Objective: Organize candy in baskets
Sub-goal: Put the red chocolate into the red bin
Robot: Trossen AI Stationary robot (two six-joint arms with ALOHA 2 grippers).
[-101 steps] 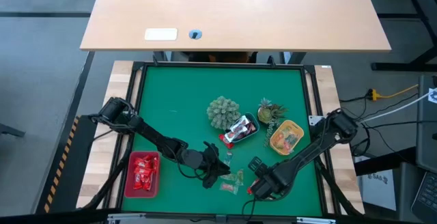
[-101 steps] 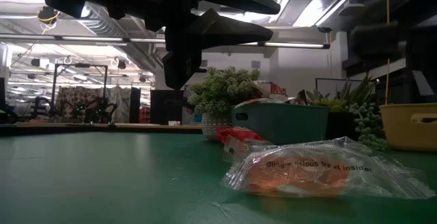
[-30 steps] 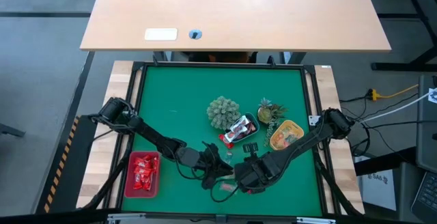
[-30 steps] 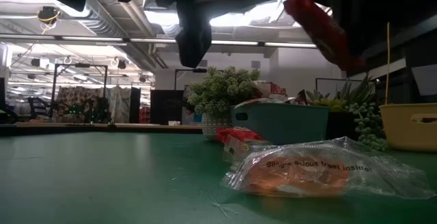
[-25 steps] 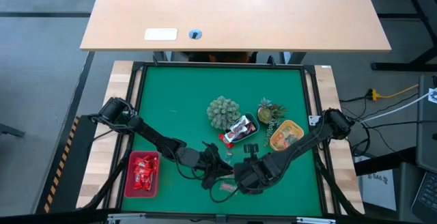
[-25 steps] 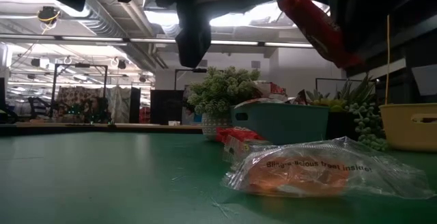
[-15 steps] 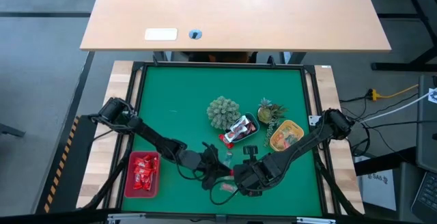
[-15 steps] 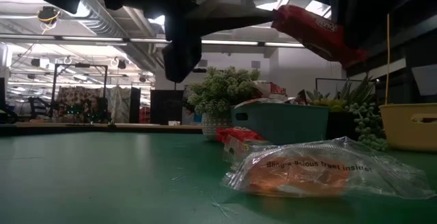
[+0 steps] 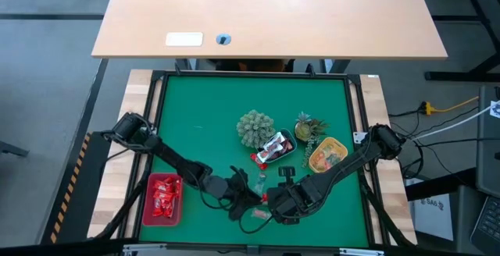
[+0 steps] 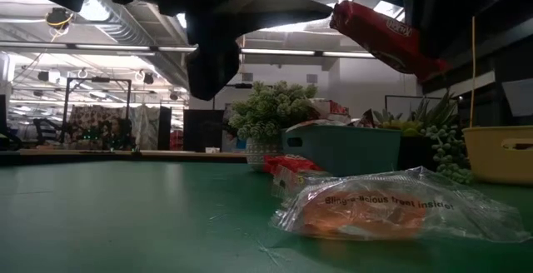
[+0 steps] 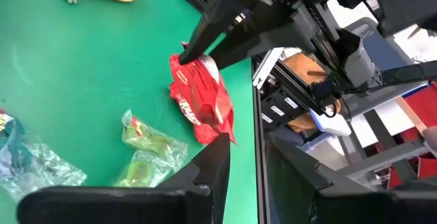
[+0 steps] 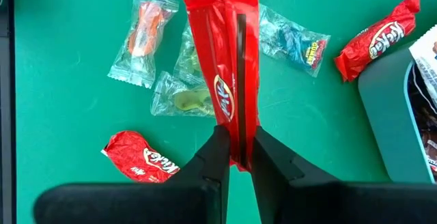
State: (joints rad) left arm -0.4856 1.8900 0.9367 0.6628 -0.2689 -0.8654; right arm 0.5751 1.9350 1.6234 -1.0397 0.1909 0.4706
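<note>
My right gripper (image 12: 235, 138) is shut on a long red candy wrapper (image 12: 229, 53) above the green mat, near its front edge. My left gripper (image 11: 246, 149) hovers open right beside it (image 9: 251, 201). One of its fingers (image 11: 217, 166) reaches up to the wrapper's free end; I cannot tell whether it touches. Loose candy lies on the mat below: an orange sweet in a clear wrapper (image 12: 142, 36), a greenish one (image 12: 181, 98), a small red one (image 12: 140, 157) and a red bar (image 12: 379, 36). The red basket (image 9: 162, 197) holds red candy. My right gripper pinches one end of the red wrapper (image 12: 234, 145) between its two fingers, coming steeply from above. The wrapper sticks out sideways from the fingertips, across the fingers' line. It hangs clear of the mat and shows tilted in the low view (image 10: 383, 36).
The pale blue basket (image 9: 275, 148) and the yellow basket (image 9: 328, 154) stand behind the grippers, with two green plant ornaments (image 9: 255, 127) (image 9: 308, 127) beyond them. A clear bag with an orange sweet (image 10: 375, 210) lies close to the low camera. The mat's far strip, beyond the plants, is bare.
My right gripper has rolled at the wrist, and the red wrapper has been gripped and lifted clear of the mat. My left gripper has edged a little toward the wrapper.
</note>
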